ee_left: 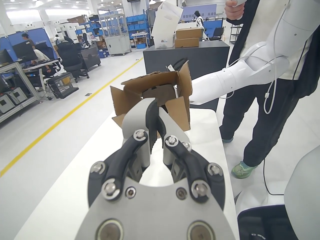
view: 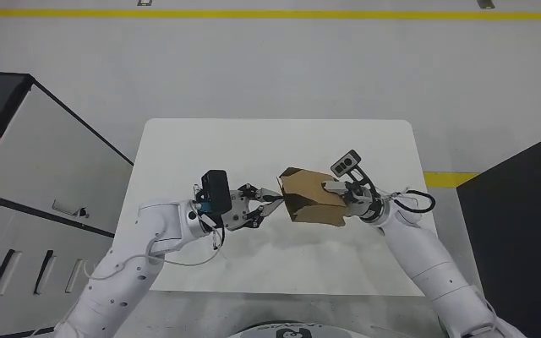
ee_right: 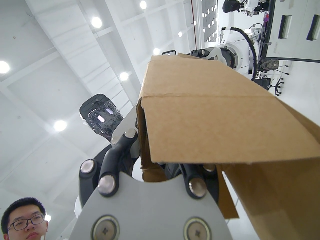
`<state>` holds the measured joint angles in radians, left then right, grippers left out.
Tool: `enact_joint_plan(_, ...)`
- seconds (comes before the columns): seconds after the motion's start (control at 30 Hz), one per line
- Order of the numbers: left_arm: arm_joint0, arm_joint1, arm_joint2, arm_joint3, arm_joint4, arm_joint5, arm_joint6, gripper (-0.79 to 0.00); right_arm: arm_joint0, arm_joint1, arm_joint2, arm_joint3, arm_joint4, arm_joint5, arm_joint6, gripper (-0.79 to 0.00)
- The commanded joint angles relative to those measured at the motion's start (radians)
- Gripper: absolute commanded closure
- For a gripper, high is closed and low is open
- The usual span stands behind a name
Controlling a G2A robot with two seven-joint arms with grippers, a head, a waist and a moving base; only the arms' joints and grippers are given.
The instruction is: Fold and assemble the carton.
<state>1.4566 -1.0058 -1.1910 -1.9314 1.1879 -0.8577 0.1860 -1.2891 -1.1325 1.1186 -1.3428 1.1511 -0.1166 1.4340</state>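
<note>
A brown carton (view: 308,198) hangs over the middle of the white table (view: 211,144), held from the right side only. My right gripper (view: 345,201) is shut on the carton's wall at its right end; in the right wrist view the carton (ee_right: 212,121) runs away from the gripper (ee_right: 150,148), with one finger hidden behind the cardboard. My left gripper (view: 277,204) meets the carton's left end. In the left wrist view that end of the carton (ee_left: 160,83) stands open with its flaps splayed, and the gripper (ee_left: 153,107) is shut on nothing, its tips at the opening.
A grey cabinet (view: 51,177) stands left of the table and a dark unit (view: 507,220) to the right. The table's surface (ee_left: 75,176) around the carton is bare. A yellow line (view: 270,14) runs along the floor beyond.
</note>
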Motion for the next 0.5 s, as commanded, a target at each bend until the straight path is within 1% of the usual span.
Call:
enact_joint_plan(0.0, -0.005, -0.001, 0.006, 0.003, -0.002, -0.002, -0.005, 0.000, 0.003, -0.002, -0.002, 0.002, 0.002, 0.006, -0.002, 0.000)
enact_joint_plan(0.47, -0.036, -0.007, 0.038, 0.019, -0.011, -0.009, -0.032, 0.000, 0.029, -0.016, -0.018, 0.019, -0.010, 0.037, 0.020, 0.000)
